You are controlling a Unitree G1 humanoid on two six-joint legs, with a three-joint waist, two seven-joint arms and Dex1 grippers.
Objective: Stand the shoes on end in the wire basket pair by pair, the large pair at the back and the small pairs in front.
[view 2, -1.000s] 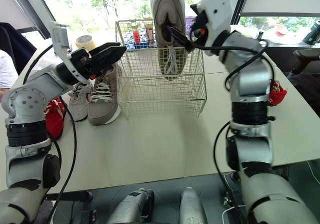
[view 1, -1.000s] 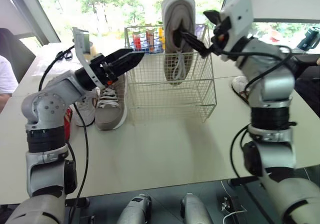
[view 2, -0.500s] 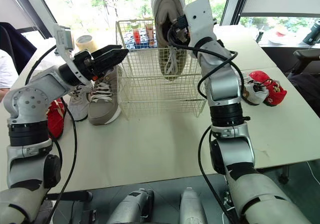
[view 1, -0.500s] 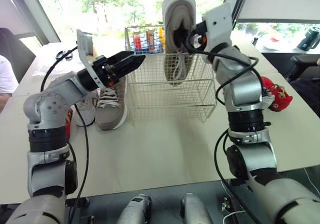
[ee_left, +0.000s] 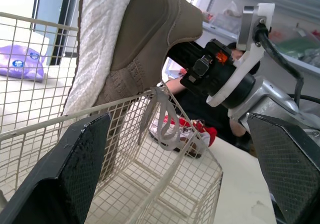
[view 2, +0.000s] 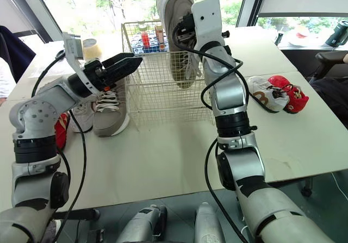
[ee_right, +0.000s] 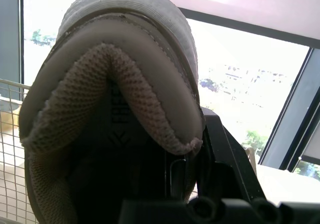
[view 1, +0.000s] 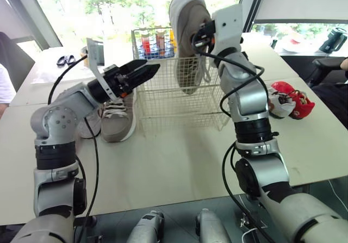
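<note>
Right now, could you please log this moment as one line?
right pincer: shut on large taupe suede sneaker, toe down in white wire basket | left pincer: open, beside basket | matching taupe sneaker: on white table

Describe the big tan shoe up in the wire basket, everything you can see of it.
The tan shoe is a large suede-look trainer with a pale sole, a mesh-lined collar and white laces hanging loose. It stands heel up, toe down inside the wire basket, and its heel half rises above the rim. The right tool is shut on its heel collar, one finger inside the opening.
</note>
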